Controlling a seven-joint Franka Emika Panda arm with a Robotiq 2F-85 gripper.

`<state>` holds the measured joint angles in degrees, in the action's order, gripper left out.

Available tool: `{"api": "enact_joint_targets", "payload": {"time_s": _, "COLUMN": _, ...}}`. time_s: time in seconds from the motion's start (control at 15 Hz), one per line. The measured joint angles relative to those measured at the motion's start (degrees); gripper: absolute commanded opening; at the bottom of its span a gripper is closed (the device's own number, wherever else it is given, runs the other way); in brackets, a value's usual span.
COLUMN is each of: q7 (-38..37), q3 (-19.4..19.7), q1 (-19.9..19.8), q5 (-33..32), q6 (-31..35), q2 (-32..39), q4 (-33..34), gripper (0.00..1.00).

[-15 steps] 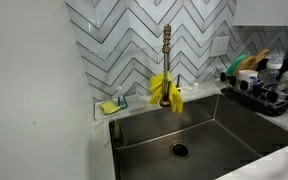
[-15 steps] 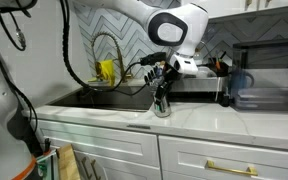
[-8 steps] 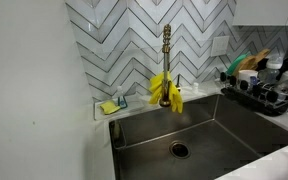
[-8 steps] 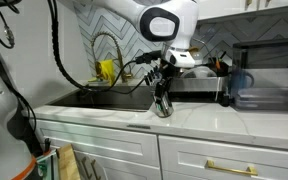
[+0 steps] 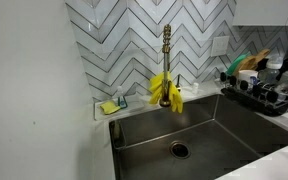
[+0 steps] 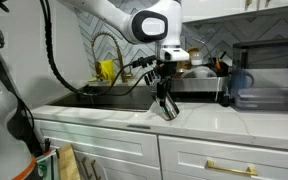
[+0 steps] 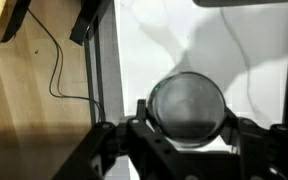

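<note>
A clear drinking glass (image 7: 187, 100) fills the middle of the wrist view, seen from above, with my gripper (image 7: 186, 118) shut on it, one black finger (image 7: 141, 115) on each side of its wall. In an exterior view the gripper (image 6: 165, 98) hangs over the white counter (image 6: 214, 118) just right of the sink. The glass (image 6: 169, 110) is tilted in the grip, its base at or just above the countertop. The arm and the glass are outside the exterior view that faces the sink.
A steel sink (image 5: 149, 135) has a brass faucet (image 5: 167, 45) with yellow gloves (image 5: 166, 90) draped over it. A dish rack (image 5: 264, 90) stands to its right, a sponge (image 5: 109, 106) at its left corner. A dark container (image 6: 266, 88) sits on the counter to the right of the gripper.
The arm's wrist has swung left and turned. The glass, upright on the counter a second ago, now leans in the grip. The sink view is unchanged.
</note>
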<state>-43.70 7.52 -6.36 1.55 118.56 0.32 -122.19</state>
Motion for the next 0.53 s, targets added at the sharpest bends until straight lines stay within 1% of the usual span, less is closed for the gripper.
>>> {"api": "enact_joint_targets", "payload": {"time_s": 0.33, "q7": -2.6, "q3": -1.5, "q1": 0.2, "q5": -7.0, "q6": 5.3, "q2": -0.8, "q4": -2.0, "gripper": 0.42}}
{"api": "enact_joint_targets", "payload": {"time_s": 0.53, "q7": -3.2, "q3": -1.9, "q1": 0.3, "q5": -9.3, "q6": 8.1, "q2": -0.8, "q4": -2.9, "gripper": 0.42}}
